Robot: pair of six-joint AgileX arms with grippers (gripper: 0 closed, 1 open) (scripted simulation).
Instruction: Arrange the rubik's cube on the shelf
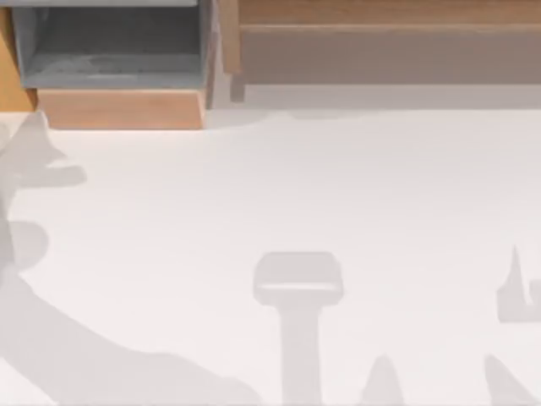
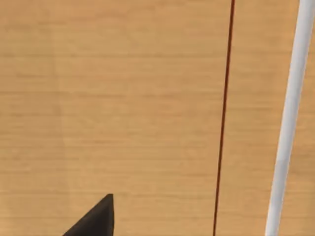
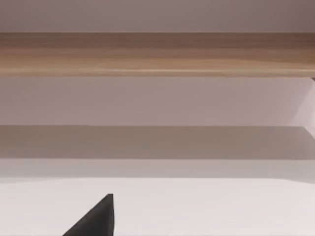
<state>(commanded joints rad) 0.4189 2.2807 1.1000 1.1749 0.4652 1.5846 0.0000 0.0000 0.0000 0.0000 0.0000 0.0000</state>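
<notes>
A dark finger tip (image 3: 96, 219) nears the shelf (image 3: 157, 51); whether either arm's fingers are open, I cannot tell.

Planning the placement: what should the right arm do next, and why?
Probably lift the right gripper a little: its wrist view faces the grey front of the shelf from low across the white table, with the wooden ledge higher up.

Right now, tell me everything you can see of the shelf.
The shelf is a long light-brown wooden ledge along the table's far edge, on the top view's right. A taupe-grey front panel runs below the ledge, and a wooden upright closes its left end, beside the grey compartment. It stands level, casting a shadow onto the table.
</notes>
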